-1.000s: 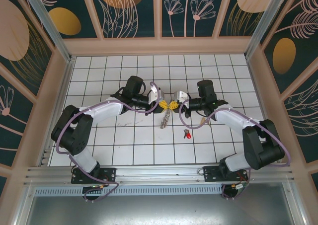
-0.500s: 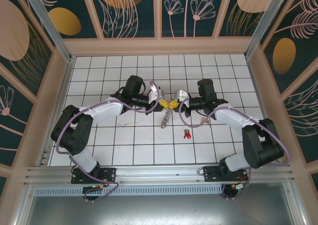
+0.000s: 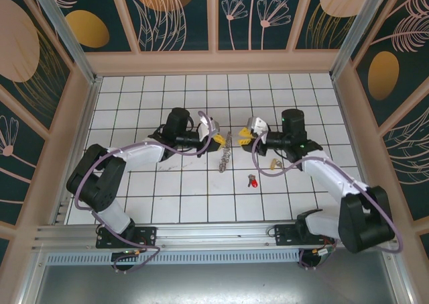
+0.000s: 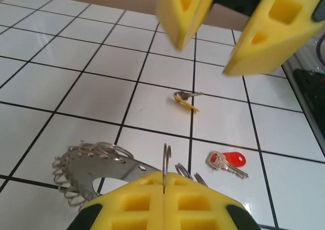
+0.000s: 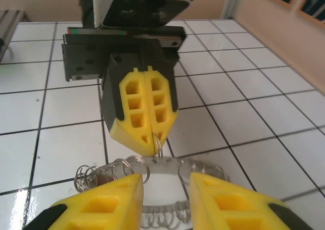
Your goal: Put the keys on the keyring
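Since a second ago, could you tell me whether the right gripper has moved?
Yes. The right gripper has drawn back rightward in the top view, judged against the red key, which lies unmoved.

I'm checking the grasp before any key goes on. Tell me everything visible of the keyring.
The keyring is a flat, pale grey metal ring with a wide hole, its rim fringed with small wire loops. One loop is pinched in the shut left pincer, so the ring hangs below it, nearly edge-on from above. The open right pincer faces it, apparently without touching. Whether its lower end meets the tiles is unclear.
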Controlling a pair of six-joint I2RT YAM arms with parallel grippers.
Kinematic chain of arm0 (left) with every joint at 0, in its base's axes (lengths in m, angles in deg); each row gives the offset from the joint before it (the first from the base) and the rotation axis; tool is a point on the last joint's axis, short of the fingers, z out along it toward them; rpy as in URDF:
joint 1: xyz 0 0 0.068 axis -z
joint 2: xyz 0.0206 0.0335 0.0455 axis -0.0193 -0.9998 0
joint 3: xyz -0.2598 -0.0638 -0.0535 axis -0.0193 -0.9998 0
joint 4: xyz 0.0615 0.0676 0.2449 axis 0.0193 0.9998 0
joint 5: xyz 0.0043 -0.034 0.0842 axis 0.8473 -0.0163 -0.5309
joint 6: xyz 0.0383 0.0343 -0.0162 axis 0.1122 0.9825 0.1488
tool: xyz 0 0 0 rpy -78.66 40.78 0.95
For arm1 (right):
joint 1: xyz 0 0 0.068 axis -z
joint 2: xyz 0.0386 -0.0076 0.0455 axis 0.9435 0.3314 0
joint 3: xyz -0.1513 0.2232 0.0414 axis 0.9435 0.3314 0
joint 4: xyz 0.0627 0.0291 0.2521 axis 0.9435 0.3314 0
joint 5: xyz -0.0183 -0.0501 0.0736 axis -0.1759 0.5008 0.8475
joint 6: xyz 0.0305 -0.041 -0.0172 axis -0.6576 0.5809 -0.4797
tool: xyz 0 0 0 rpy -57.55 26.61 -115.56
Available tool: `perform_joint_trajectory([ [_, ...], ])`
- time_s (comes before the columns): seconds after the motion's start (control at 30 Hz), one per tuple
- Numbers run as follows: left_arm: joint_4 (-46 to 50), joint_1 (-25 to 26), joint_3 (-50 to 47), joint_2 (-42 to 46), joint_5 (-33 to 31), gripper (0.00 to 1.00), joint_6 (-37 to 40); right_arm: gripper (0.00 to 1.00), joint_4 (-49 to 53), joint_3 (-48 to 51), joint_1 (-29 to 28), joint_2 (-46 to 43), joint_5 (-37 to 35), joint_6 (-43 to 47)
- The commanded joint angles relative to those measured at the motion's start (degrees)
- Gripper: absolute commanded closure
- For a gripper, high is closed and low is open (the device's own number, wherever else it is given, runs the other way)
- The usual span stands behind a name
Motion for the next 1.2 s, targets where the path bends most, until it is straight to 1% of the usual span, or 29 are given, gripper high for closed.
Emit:
perform_joint_trajectory([
  [0.0,-8.0,0.1,-0.8,2.5,-1.3,1.0,-5.7,0.72,-4.3,1.9,0.8,-4.4,-10.7,-20.5],
  [0.07,-9.9,0.1,-1.5,2.8,-1.6,1.0,-7.4,0.74,-1.3,1.0,1.1,-5.7,-21.3,-35.3],
  [0.1,-10.4,0.1,-1.7,2.9,-1.9,1.0,-8.1,0.76,1.3,0.3,1.6,-5.7,-22.6,-40.2],
  [0.17,-11.4,0.1,-2.3,3.3,-2.2,1.0,-8.9,0.78,6.8,-0.1,2.5,-5.5,-22.7,-48.4],
  [0.2,-12.0,0.1,-2.7,3.4,-2.5,1.0,-9.2,0.78,8.2,0.4,2.7,-5.5,-22.7,-51.5],
  [0.27,-12.7,0.1,-3.6,3.9,-2.9,1.0,-9.5,0.74,11.9,1.6,2.5,-5.3,-23.2,-56.6],
  [0.33,-12.6,0.1,-4.1,4.4,-3.0,1.0,-9.4,0.74,16.0,2.7,1.6,-5.4,-21.9,-57.4],
  [0.43,-13.4,0.1,-5.6,5.4,-3.7,1.0,-9.3,0.73,21.1,3.9,0.8,-4.9,-22.9,-57.1],
  [0.53,-13.4,0.1,-6.5,6.3,-4.2,1.0,-8.8,0.73,23.7,4.6,0.0,-1.4,-21.9,-57.4],
  [0.6,-13.2,0.1,-6.9,6.8,-4.3,1.0,-8.5,0.72,23.5,4.9,-1.9,0.9,-21.0,-57.1],
  [0.83,-12.5,0.1,-8.2,8.6,-5.0,1.0,-8.1,0.69,22.9,3.4,-7.2,9.3,-24.0,-56.6],
  [0.97,-12.6,0.1,-9.1,9.8,-5.3,1.0,-8.0,0.68,23.2,2.6,-7.5,11.7,-25.5,-55.6],
  [1.17,-12.6,0.1,-9.3,10.1,-5.1,1.0,-7.9,0.66,24.2,1.8,-7.7,12.9,-27.3,-54.2],
])
